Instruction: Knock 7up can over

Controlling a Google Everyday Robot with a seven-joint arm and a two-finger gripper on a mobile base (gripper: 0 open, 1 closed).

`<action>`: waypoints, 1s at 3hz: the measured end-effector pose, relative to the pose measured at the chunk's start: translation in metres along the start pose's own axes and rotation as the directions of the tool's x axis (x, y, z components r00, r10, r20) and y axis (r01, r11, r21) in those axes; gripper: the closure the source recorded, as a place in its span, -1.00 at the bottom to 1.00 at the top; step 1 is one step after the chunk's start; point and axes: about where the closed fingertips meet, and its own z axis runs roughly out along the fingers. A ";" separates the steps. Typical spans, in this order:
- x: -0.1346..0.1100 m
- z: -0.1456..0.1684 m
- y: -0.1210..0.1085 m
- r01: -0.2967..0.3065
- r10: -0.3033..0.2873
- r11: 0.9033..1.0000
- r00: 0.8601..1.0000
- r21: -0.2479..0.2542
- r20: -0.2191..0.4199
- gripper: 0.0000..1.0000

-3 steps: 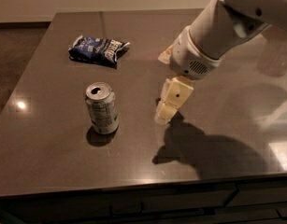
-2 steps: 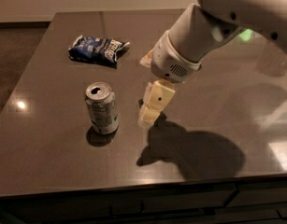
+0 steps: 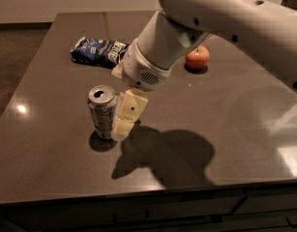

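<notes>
The 7up can (image 3: pixel 102 111) stands upright on the dark table (image 3: pixel 51 163), left of centre, with its silver pull-tab top showing. My gripper (image 3: pixel 125 120) hangs down from the white arm and sits right beside the can's right side, touching it or nearly so. One cream-coloured finger shows in full, and part of the other behind it.
A dark blue snack bag (image 3: pixel 98 51) lies at the back left. A red apple (image 3: pixel 197 58) sits behind the arm at the back right. The table's front edge runs along the bottom and its left edge is well to the left of the can.
My arm and gripper have moved left across the table, from well to the right of the can to right against its right side. The can still stands upright.
</notes>
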 end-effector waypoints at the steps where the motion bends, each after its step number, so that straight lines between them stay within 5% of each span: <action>1: -0.017 0.012 0.005 0.025 -0.024 0.999 0.999 -0.035 0.025 -1.00; 2: -0.025 0.020 0.006 0.006 -0.002 0.997 0.999 -0.078 0.044 -0.66; 3: -0.030 0.022 0.003 -0.023 0.030 0.993 0.998 -0.111 0.061 -0.04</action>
